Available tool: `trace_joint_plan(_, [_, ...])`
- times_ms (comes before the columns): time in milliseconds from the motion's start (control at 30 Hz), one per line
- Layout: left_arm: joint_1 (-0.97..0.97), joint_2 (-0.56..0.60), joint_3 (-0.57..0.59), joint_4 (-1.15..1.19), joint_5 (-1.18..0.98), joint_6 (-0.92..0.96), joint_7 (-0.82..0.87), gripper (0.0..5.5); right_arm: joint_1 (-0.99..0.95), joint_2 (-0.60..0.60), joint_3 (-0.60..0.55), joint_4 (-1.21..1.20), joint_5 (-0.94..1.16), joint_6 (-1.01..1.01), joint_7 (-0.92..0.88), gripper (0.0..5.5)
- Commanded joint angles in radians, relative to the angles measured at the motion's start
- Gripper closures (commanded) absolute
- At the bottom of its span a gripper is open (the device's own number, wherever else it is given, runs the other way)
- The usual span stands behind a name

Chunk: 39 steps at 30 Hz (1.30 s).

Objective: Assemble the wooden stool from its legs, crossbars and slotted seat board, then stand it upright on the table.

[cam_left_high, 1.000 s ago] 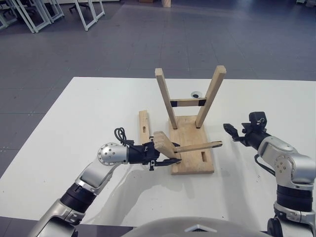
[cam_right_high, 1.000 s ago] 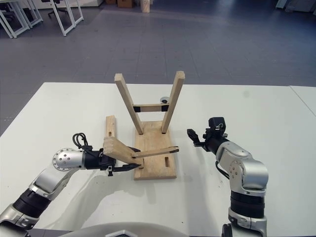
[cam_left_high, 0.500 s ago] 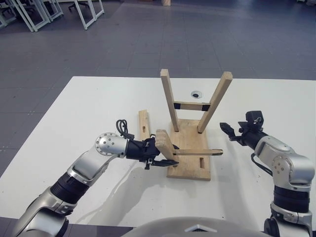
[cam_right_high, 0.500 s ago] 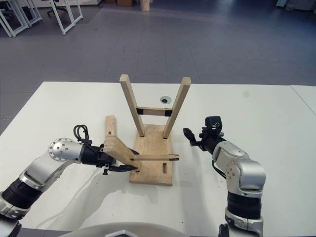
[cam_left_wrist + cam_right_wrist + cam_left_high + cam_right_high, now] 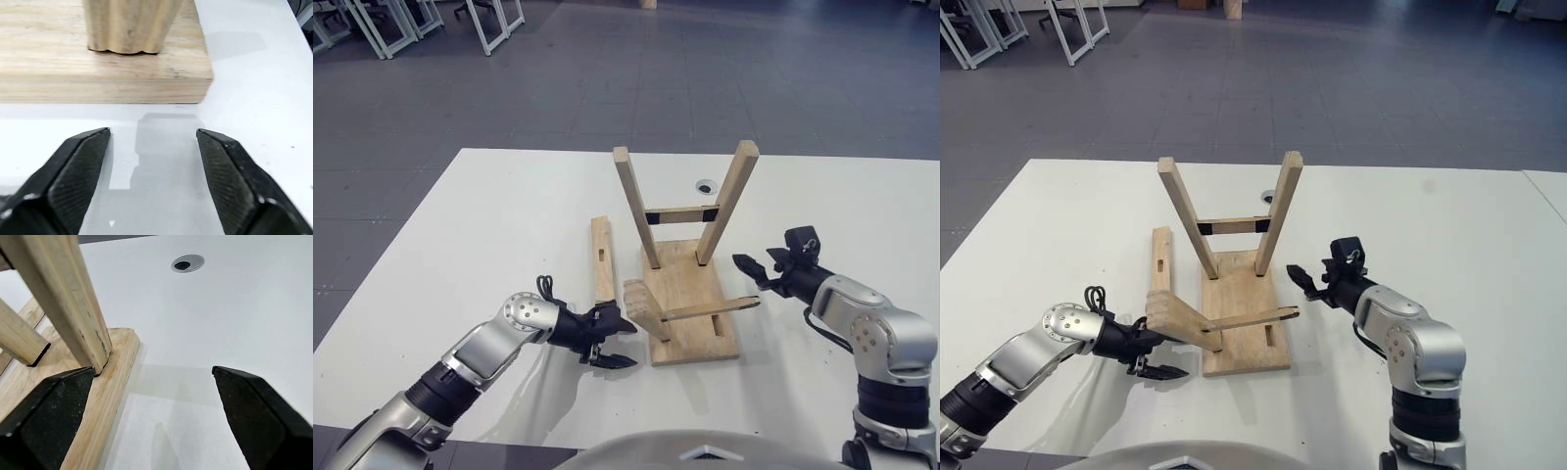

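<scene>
The left end effector (image 5: 615,347), fingers apart and empty, sits low over the white worktop (image 5: 489,225), just beside the near left corner of the pale wooden slotted seat board (image 5: 695,284). The right end effector (image 5: 756,264), also apart, is near the board's right edge. The board lies flat, its long axis running away from the robot. Two upright wooden legs (image 5: 636,206) with a short wooden crossbar (image 5: 682,212) stand at its far end. A third leg (image 5: 641,304) stands at the near corner; its seating is unclear. A loose wooden leg (image 5: 600,259) lies to the left.

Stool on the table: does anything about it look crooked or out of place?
Yes. The near leg stands up from the seat board like the far legs, its crossbar sticking out sideways. A fourth leg lies loose on the table beside the board.
</scene>
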Motion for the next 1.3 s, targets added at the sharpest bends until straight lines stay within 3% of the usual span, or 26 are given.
trace_joint_plan(33, [-0.029,0.006,0.048,-0.001,0.016,0.022,-0.018,1.59,0.05,-0.079,0.044,-0.068,0.038,0.033,0.073,1.08])
trace_joint_plan(167, [-0.021,0.046,0.122,-0.043,-0.015,0.078,-0.034,1.03,0.114,-0.174,0.087,-0.113,0.047,0.026,0.15,1.08])
trace_joint_plan(300, [-0.002,0.068,0.237,-0.127,-0.092,0.169,-0.016,1.03,0.133,-0.223,0.129,-0.128,0.025,-0.011,0.17,1.08])
trace_joint_plan(467, [0.002,0.011,0.401,-0.248,-0.209,0.319,0.115,1.03,0.162,-0.236,0.168,-0.147,0.009,-0.036,0.165,1.08])
trace_joint_plan(900, [0.017,-0.109,0.489,-0.319,-0.253,0.426,0.332,1.03,0.157,-0.252,0.306,-0.155,-0.078,-0.034,0.112,1.08])
trace_joint_plan(1000, [-0.01,-0.137,0.521,-0.343,-0.272,0.469,0.399,1.03,0.106,-0.276,0.399,-0.154,-0.154,0.06,0.036,1.08])
trace_joint_plan(1067, [-0.054,-0.181,0.568,-0.365,-0.305,0.529,0.485,1.03,0.039,-0.249,0.445,-0.121,-0.182,0.108,-0.001,1.08])
trace_joint_plan(1300, [-0.23,-0.324,0.713,-0.484,-0.481,0.773,0.768,1.03,-0.048,-0.031,0.406,0.071,-0.233,0.15,-0.146,1.08])
